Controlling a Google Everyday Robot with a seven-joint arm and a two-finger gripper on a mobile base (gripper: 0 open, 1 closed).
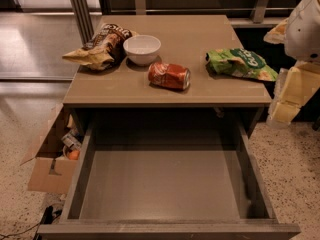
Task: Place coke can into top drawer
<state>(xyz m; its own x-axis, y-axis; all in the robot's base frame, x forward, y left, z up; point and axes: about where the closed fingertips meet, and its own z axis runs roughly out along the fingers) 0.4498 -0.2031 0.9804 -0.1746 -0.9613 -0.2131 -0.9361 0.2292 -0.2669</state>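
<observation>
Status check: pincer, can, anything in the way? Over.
Pincer at right, beside the cabinet. Coke can lying on its side on cabinet top, by white bowl. Top drawer open, nothing in it.

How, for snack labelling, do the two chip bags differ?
The green chip bag lies at the picture's right, near the gripper beyond the edge of the cabinet top; the brown-yellow chip bag lies at its left, beside the white bowl. The green one looks flatter, the brown-yellow one bulkier. Both rest on that top.

One can (169, 76), one bowl (142, 49), two bags (brown bag (100, 46), green bag (240, 63)), one drawer (160, 189), one box (47, 171), one gripper (292, 96) far right.
</observation>
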